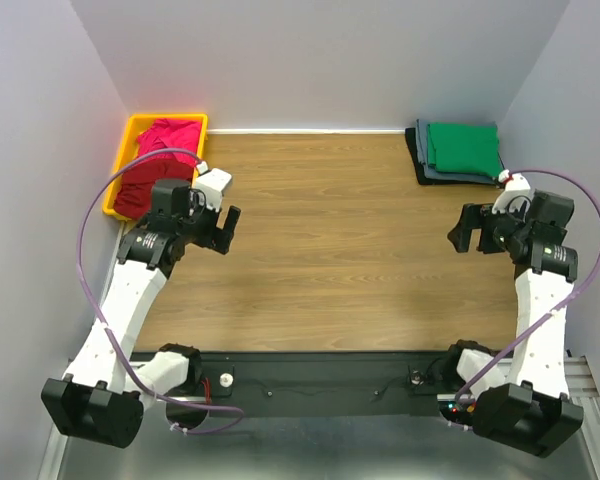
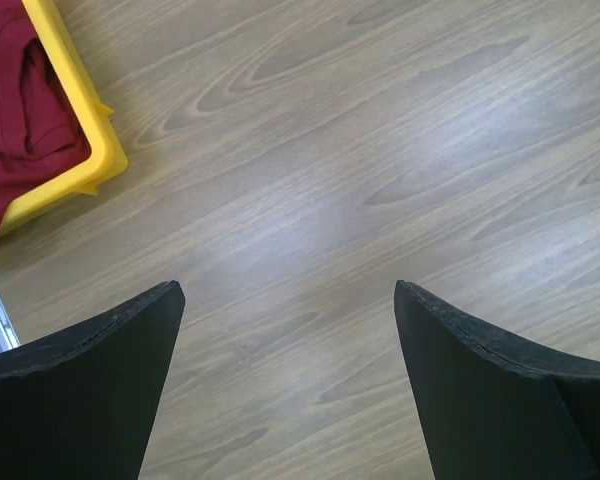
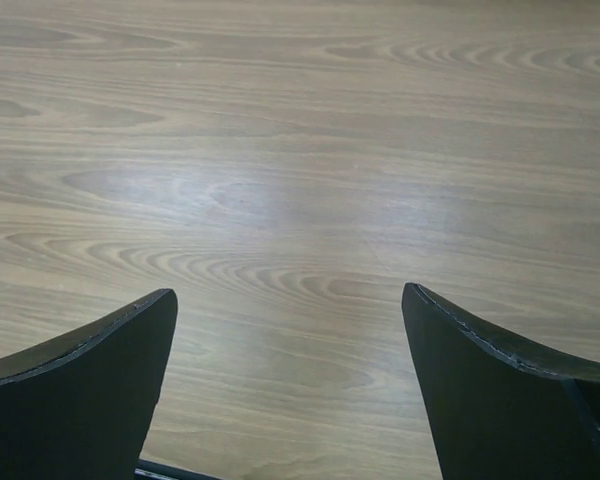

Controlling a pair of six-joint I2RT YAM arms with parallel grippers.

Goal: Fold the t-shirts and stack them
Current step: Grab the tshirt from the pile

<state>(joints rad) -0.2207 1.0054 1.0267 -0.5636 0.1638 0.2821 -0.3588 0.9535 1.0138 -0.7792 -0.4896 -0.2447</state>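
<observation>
A folded green t-shirt (image 1: 464, 146) lies on top of folded grey (image 1: 450, 176) and black (image 1: 414, 150) ones in a stack at the back right. A magenta-pink t-shirt (image 1: 170, 135) and a dark red one (image 1: 140, 188) lie crumpled in the yellow bin (image 1: 130, 135) at the back left. The dark red one also shows in the left wrist view (image 2: 20, 90). My left gripper (image 1: 226, 228) hangs open and empty over bare wood just right of the bin (image 2: 75, 190). My right gripper (image 1: 464, 228) hangs open and empty in front of the stack.
The wooden table top (image 1: 330, 240) runs between both arms. Grey walls close the left, back and right sides. A black rail (image 1: 320, 385) with the arm bases lies along the near edge.
</observation>
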